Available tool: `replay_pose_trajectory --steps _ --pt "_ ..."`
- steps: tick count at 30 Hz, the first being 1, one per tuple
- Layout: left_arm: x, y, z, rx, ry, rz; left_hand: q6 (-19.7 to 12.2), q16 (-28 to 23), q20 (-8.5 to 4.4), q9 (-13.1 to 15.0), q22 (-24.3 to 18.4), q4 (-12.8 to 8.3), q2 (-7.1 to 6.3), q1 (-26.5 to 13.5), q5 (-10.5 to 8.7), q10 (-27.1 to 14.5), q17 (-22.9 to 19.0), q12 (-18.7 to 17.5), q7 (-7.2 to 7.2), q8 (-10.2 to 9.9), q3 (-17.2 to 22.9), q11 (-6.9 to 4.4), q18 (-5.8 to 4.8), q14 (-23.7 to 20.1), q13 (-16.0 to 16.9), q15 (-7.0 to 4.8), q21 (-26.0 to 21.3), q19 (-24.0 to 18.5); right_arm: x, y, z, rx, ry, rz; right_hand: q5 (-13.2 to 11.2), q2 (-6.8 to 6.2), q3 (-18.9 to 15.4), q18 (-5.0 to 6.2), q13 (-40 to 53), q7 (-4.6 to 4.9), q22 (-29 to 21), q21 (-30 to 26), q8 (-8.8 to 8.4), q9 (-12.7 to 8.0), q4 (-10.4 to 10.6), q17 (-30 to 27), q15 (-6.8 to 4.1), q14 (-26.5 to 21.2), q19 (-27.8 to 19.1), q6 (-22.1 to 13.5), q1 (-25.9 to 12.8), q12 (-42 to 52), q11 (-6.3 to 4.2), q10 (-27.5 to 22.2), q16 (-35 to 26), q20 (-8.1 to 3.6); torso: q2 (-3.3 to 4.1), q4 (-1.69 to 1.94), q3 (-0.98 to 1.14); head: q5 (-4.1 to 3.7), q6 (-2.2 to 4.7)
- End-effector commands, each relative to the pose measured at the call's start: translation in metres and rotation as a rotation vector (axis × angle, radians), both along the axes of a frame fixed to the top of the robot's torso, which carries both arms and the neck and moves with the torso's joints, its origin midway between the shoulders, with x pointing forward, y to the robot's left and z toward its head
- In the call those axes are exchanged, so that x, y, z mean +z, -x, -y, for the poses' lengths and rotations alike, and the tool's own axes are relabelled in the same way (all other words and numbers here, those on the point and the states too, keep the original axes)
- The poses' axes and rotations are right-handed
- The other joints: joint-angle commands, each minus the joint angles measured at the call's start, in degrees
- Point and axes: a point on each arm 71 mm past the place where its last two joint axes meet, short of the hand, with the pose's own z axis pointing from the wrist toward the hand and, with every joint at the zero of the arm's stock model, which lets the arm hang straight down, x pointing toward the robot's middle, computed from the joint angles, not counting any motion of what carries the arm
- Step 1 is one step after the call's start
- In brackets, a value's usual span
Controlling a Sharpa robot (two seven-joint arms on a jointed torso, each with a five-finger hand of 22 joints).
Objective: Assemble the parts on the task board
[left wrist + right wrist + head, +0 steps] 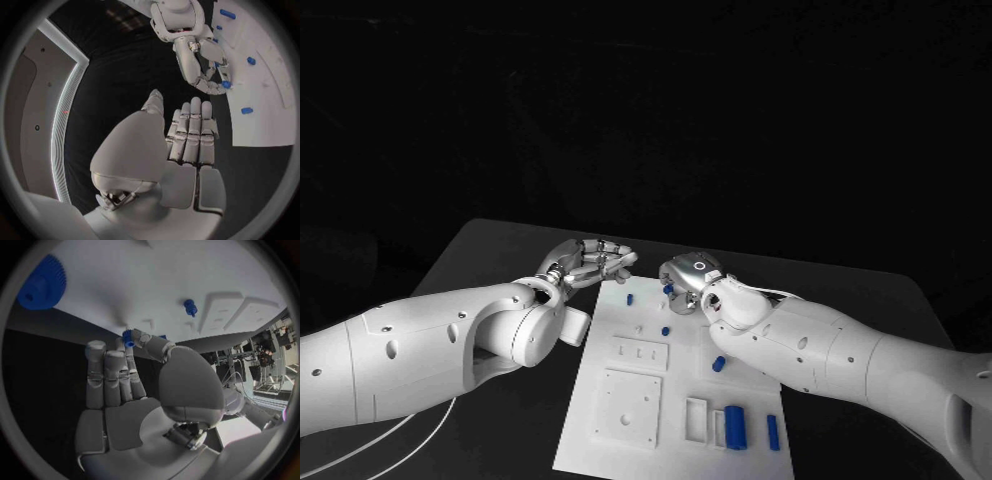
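Pinching a small blue part (128, 337) at the task board (625, 440) far edge, the right hand (692, 278) should be lowered squarely (left hand (589, 262) empty, fingers loosely extended).

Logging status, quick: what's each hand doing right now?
Left hand: open, holding nothing.
Right hand: pinching a small blue part.

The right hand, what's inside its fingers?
The right hand pinches a small blue part between thumb and fingertip, at the edge of the white task board. Most of it shows; the rest is covered by the fingers.
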Motion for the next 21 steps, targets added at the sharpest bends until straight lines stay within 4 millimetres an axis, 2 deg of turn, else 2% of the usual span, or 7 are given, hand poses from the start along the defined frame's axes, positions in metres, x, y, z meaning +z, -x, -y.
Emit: replay_pose_trajectory --steps 1,13,16,21 --pt "0.0025 0.0 0.0019 -0.011 0.001 0.015 0.3 -0.3 0.11 -0.1 0.3 0.1 -0.51 0.0 0.0 -0.1 0.1 -0.2 0.55 -0.4 -0.2 -0.01 0.81 -0.2 -0.1 -0.01 -0.4 -0.5 -0.0009 0.0001 -0.0005 0.004 0.004 -0.01 0.1 -0.23 -0.3 4.01 -0.2 0.15 0.8 -0.3 -0.39 -0.1 0.1 -0.1 0.5 0.0 -0.2 -0.6 0.0 -0.1 0.27 -0.8 0.1 -0.42 0.0 -0.04 -0.02 0.03 0.02" --pt "0.0029 -0.0001 0.0014 -0.009 0.001 0.016 0.3 -0.3 0.12 -0.1 0.3 0.1 -0.52 0.0 0.0 -0.1 0.1 -0.2 0.56 -0.4 -0.2 -0.01 0.81 -0.2 -0.1 -0.01 -0.4 -0.5 -0.0016 0.0 -0.0013 0.003 0.002 -0.023 0.1 -0.39 -0.4 4.01 -0.5 0.35 0.7 -0.5 -0.66 -0.3 0.2 -0.3 0.73 -0.1 -0.3 -1.1 0.1 -0.1 0.51 -1.5 0.2 -0.38 0.01 -0.06 -0.05 0.09 0.01" --pt "0.0031 -0.0002 0.0015 -0.009 0.001 0.017 0.3 -0.3 0.12 -0.1 0.3 0.1 -0.52 0.0 -0.01 -0.1 0.1 -0.2 0.56 -0.4 -0.2 -0.01 0.81 -0.2 -0.1 -0.01 -0.4 -0.5 -0.0015 0.0002 -0.0017 0.004 0.0 -0.024 0.1 -1.07 -0.6 4.01 -1.4 0.62 0.6 -0.8 -1.39 -0.6 0.3 -0.6 1.41 -0.3 -0.5 -2.4 -0.3 -0.3 1.21 -4.2 -0.1 -0.23 0.03 -0.05 -0.04 0.14 -0.02" --pt "0.0033 -0.0002 0.0014 -0.009 0.001 0.017 0.3 -0.4 0.12 -0.1 0.3 0.1 -0.54 0.0 -0.01 -0.1 0.1 -0.2 0.57 -0.4 -0.2 -0.01 0.82 -0.2 -0.1 -0.01 -0.4 -0.5 -0.0014 0.0003 -0.0011 0.005 -0.001 -0.022 0.1 -1.08 -0.6 4.01 -1.7 0.67 0.5 -0.9 -1.47 -0.6 0.4 -0.8 1.63 -0.4 -0.6 -2.6 -0.1 -0.1 1.43 -4.8 -0.1 -0.13 0.01 -0.04 -0.07 0.18 0.07"
